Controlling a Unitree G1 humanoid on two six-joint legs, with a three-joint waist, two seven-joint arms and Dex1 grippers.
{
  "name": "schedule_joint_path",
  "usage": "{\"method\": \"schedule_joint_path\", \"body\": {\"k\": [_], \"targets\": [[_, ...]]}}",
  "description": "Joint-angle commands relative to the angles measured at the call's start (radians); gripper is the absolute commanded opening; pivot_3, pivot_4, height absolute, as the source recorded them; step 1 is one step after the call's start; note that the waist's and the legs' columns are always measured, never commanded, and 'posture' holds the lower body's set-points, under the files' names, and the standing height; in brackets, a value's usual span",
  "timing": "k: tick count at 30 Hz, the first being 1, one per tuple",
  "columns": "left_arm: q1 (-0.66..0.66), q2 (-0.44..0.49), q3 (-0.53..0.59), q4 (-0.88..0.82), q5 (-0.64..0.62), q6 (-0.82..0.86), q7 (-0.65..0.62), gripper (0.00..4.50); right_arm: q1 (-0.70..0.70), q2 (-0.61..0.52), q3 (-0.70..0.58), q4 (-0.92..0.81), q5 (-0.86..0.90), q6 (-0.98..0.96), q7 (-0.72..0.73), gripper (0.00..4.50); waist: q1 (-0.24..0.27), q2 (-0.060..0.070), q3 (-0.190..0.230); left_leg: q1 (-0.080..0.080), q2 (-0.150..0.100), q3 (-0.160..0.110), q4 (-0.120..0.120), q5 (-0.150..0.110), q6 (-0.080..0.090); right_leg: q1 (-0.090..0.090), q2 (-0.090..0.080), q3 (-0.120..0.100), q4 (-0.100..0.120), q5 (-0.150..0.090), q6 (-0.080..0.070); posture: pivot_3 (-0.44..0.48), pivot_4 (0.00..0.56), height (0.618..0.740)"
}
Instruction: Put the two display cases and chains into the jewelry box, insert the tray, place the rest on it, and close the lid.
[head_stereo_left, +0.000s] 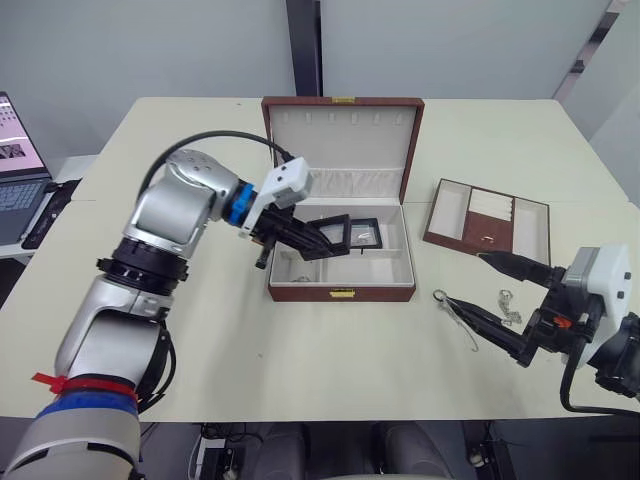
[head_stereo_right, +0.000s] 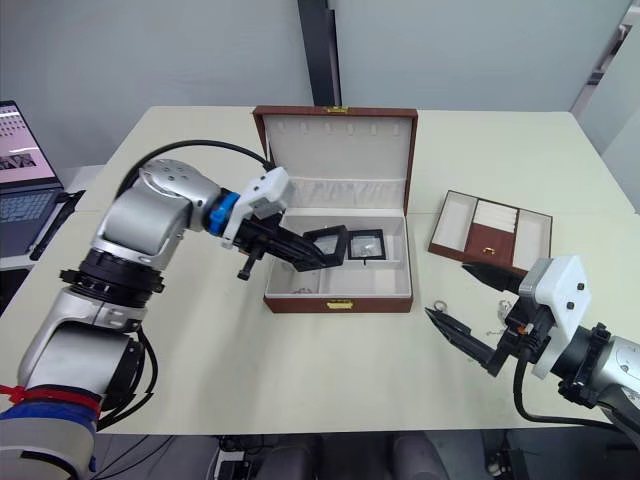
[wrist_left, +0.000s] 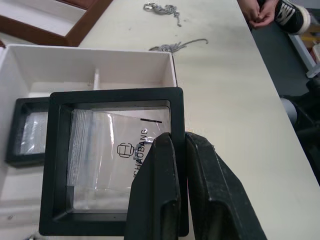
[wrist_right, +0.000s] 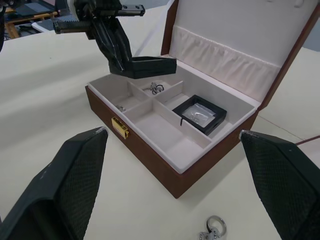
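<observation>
The brown jewelry box (head_stereo_left: 340, 292) stands open at the table's middle, its lid (head_stereo_left: 342, 135) upright. My left gripper (head_stereo_left: 318, 245) is shut on the rim of a black display case (wrist_left: 110, 165), which hangs just above the box's left compartments. A second display case (wrist_right: 199, 114) lies flat in the right rear compartment. Two silver chains (head_stereo_left: 460, 315) (head_stereo_left: 510, 305) lie on the table right of the box. My right gripper (head_stereo_left: 462, 277) stands open over them, its lower finger near the longer chain. The brown tray (head_stereo_left: 450, 210) rests at the right.
Small jewelry pieces (wrist_right: 156, 88) lie in the box's left compartments. A laptop (head_stereo_left: 15, 170) sits on a side table to the far left. A person's hands (wrist_left: 260, 12) show beyond the table edge in the left wrist view. Bare tabletop lies in front of the box.
</observation>
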Motion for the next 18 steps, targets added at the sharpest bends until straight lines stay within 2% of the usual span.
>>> {"method": "schedule_joint_path", "body": {"k": [1, 8, 18], "targets": [[0.002, -0.032, -0.008, -0.021, 0.003, -0.021, 0.017, 0.03, 0.013, 0.006, -0.039, -0.043, 0.005, -0.025, -0.017, 4.5, 0.0, 0.0, 0.0, 0.0, 0.0, 0.0, 0.0, 0.0, 0.0, 0.0, 0.0, 0.0, 0.0, 0.0, 0.0, 0.0, 0.15, 0.74], [0.027, -0.104, -0.034, 0.056, 0.065, -0.114, 0.084, 0.03, 0.061, 0.014, -0.065, -0.064, 0.007, -0.034, -0.034, 4.5, 0.001, 0.0, 0.0, 0.0, 0.0, 0.0, 0.0, 0.0, 0.0, 0.0, 0.0, 0.001, 0.0, 0.0, 0.0, 0.0, 0.15, 0.74], [0.055, -0.137, -0.04, 0.05, 0.079, -0.104, 0.103, 0.03, 0.072, 0.006, -0.07, -0.062, 0.009, -0.037, -0.038, 4.5, 0.001, 0.0, 0.0, 0.0, 0.0, 0.001, 0.0, 0.0, 0.0, 0.0, 0.001, 0.001, 0.0, 0.0, 0.0, 0.0, 0.15, 0.74]]}}
